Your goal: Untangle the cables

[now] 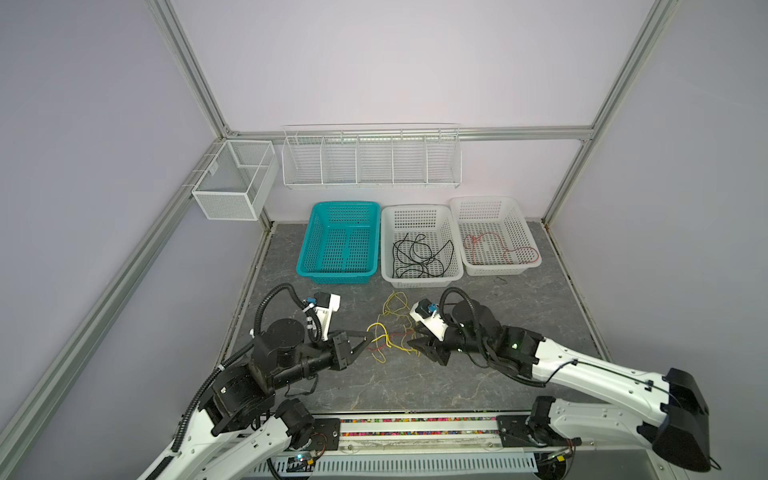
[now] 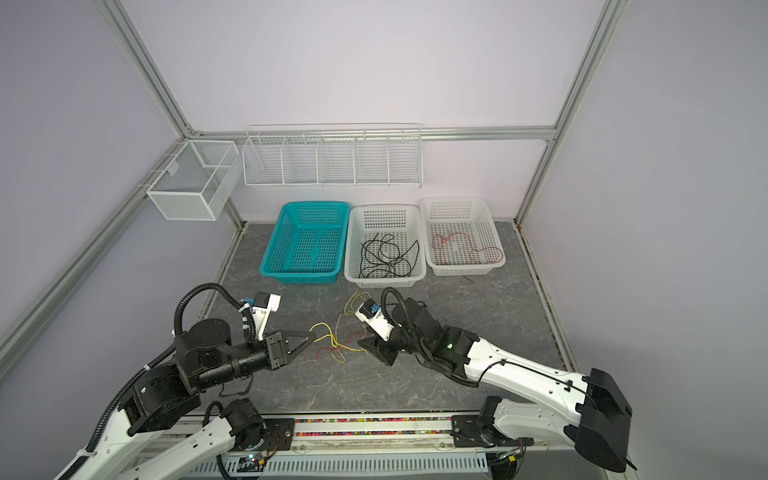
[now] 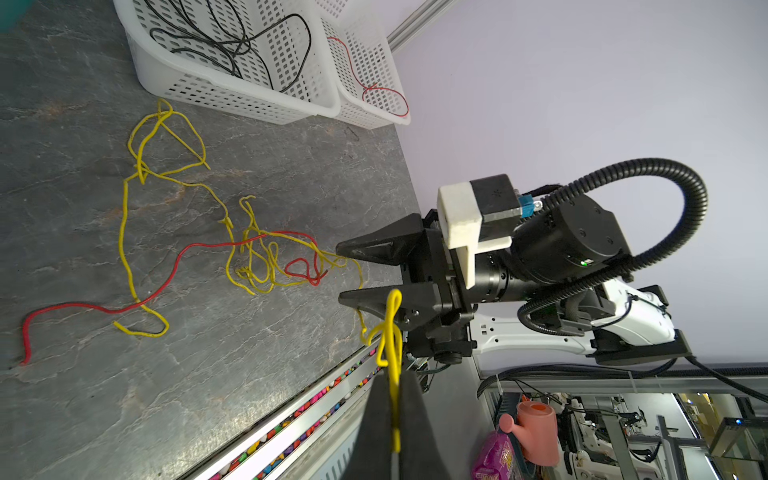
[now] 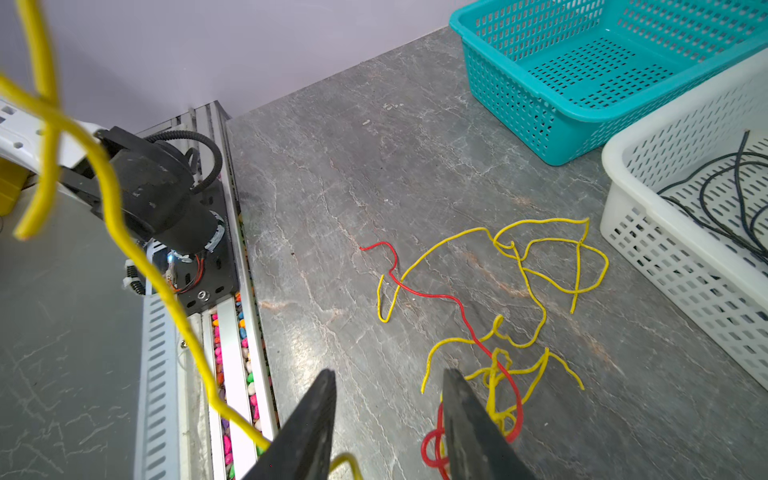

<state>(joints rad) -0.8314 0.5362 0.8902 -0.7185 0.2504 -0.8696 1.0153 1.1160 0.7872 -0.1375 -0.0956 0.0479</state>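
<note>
Yellow and red cables (image 3: 266, 262) tangled on grey stone-look worktop (image 1: 415, 386), 6 o'clock of middle white perforated basket (image 1: 419, 281). Left jaws clench 1 yellow strand (image 3: 392, 316); right jaws parted at knot. Step: separating colours. Next: pinch yellow, draw toward 3 o'clock.

On your table (image 1: 415, 386), far side, three stand in a row: left basket (image 1: 345, 204), middle basket (image 1: 415, 208) holding cables (image 1: 415, 257), right basket (image 1: 482, 200) holding another cable (image 1: 504, 250). Nearer, the tangle (image 3: 245, 243) lies between left gripper (image 1: 368, 335) and right gripper (image 1: 412, 337).

Bare tabletop (image 1: 415, 382) up front; cables (image 3: 390, 320) mid-table, three baskets (image 1: 419, 282) along the back.
</note>
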